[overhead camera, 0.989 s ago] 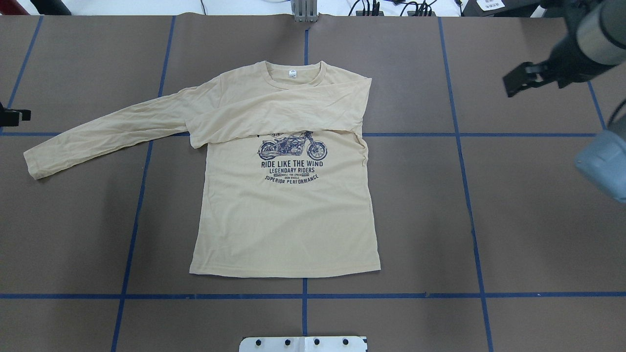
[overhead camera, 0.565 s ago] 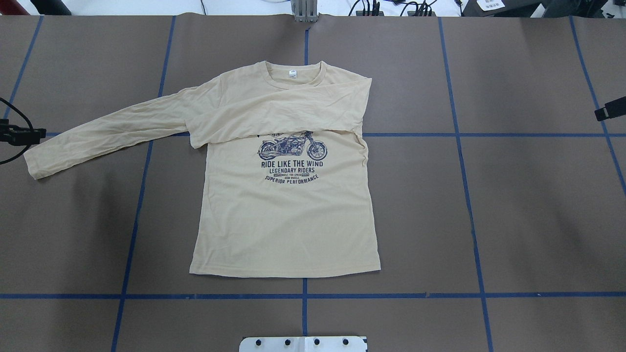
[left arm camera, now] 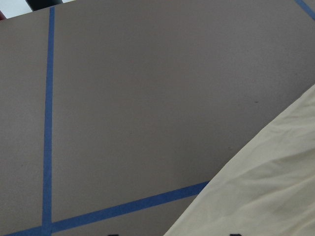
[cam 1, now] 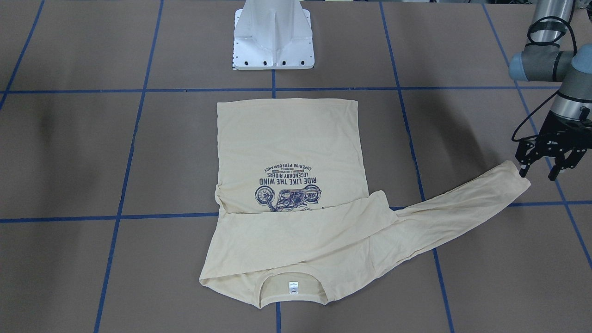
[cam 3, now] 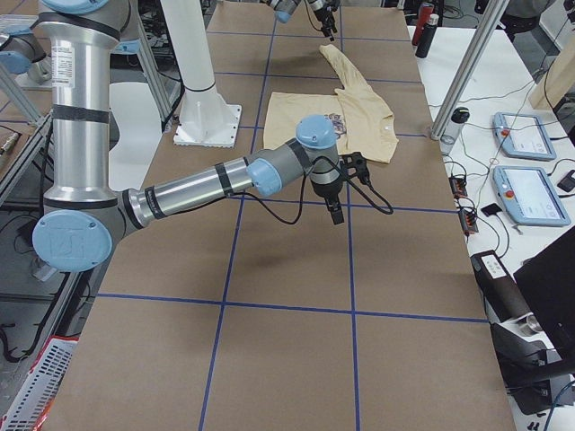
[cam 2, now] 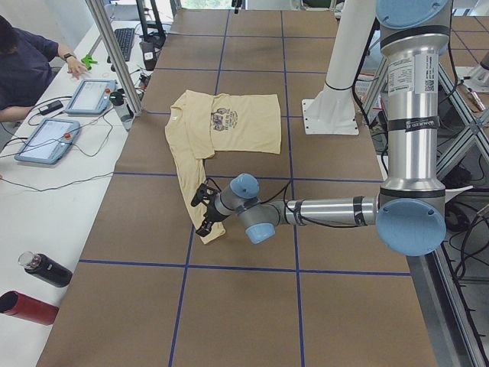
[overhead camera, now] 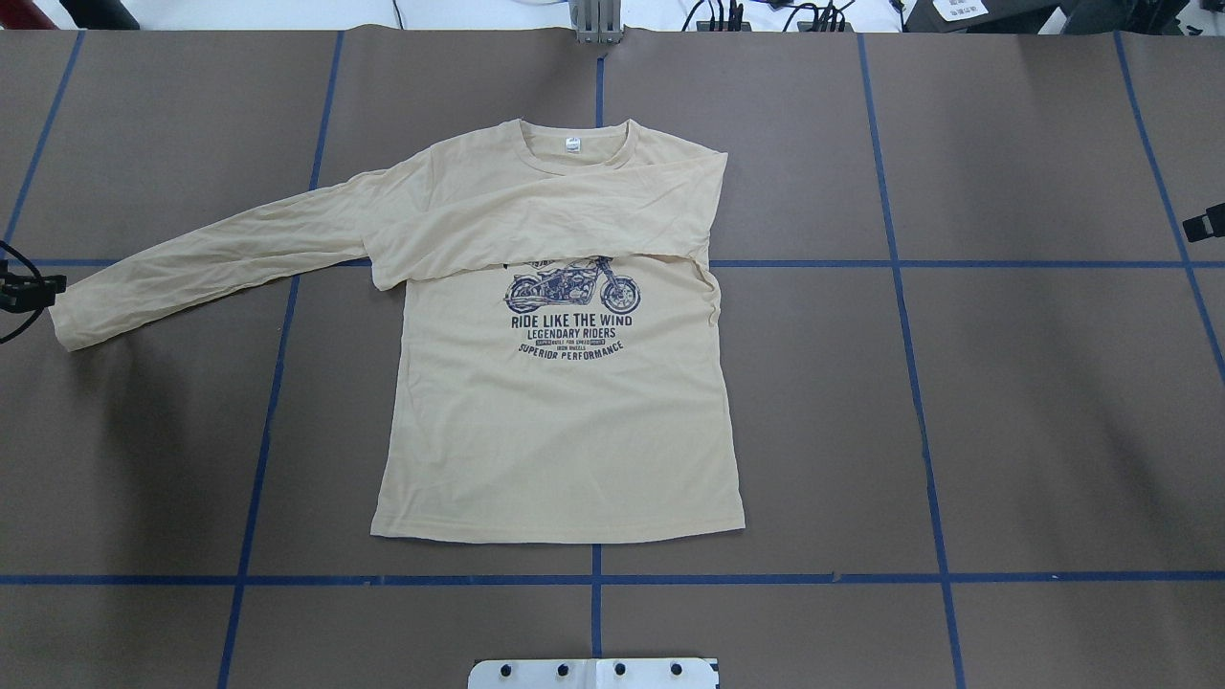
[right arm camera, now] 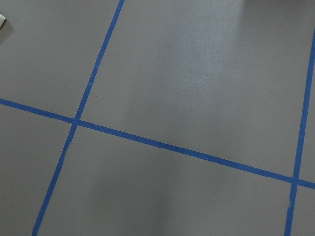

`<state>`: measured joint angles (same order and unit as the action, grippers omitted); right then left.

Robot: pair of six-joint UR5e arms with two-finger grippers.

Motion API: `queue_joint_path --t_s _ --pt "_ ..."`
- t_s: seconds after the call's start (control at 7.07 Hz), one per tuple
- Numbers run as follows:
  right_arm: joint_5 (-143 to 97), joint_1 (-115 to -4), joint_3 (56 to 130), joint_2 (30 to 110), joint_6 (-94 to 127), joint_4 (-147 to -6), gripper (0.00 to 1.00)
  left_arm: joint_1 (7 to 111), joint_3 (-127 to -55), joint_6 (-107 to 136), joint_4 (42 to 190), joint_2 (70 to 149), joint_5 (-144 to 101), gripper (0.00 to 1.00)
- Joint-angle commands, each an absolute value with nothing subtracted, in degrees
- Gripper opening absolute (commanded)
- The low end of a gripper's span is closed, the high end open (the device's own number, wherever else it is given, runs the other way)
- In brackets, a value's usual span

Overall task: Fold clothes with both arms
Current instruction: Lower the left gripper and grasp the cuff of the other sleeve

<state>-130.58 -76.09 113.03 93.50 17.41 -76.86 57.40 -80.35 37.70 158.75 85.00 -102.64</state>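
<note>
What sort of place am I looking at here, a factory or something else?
Probably a robotics lab rather than a factory: the left arm and right arm reach over a table gridded with blue tape, one T-shirt lies on it, and a person is at touch-screen tablets alongside.

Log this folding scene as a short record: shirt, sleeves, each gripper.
T-shirt: flat on the table, print up, collar away from the robot
folded sleeve: lies across the chest, over the print's top
outstretched sleeve: flat, reaching toward the robot's left
left gripper: open, at the outstretched sleeve's cuff
right gripper: above the table, apart from the T-shirt; open
</note>
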Motion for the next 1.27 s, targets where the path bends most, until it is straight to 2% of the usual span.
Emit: queue_joint_path --t_s 0.0,0.42,0.57,0.71,0.85,1.13 --pt "-130.5 -76.1 113.1 93.5 17.5 -76.8 1.00 55.0 -78.8 38.4 160.8 84.9 -102.7 0.75" --pt "-130.4 -76.1 113.0 93.6 17.7 -76.8 1.00 51.2 -78.8 42.8 162.8 84.8 -102.7 0.75" --pt "-130.3 -76.1 112.9 93.6 17.7 -76.8 1.00 50.5 -78.7 42.9 162.9 84.6 -102.7 0.72" --pt "-130.3 -76.1 113.0 93.6 17.7 -76.8 1.00 50.5 -78.7 42.8 164.6 83.5 -102.7 0.56" --pt "-130.3 -76.1 113.1 93.6 18.0 -76.8 1.00 50.5 -78.8 42.6 164.8 82.4 -102.7 0.50" --pt "-130.4 -76.1 113.2 93.4 18.1 -76.8 1.00 50.5 -78.8 42.5 164.9 82.3 -102.6 0.49"
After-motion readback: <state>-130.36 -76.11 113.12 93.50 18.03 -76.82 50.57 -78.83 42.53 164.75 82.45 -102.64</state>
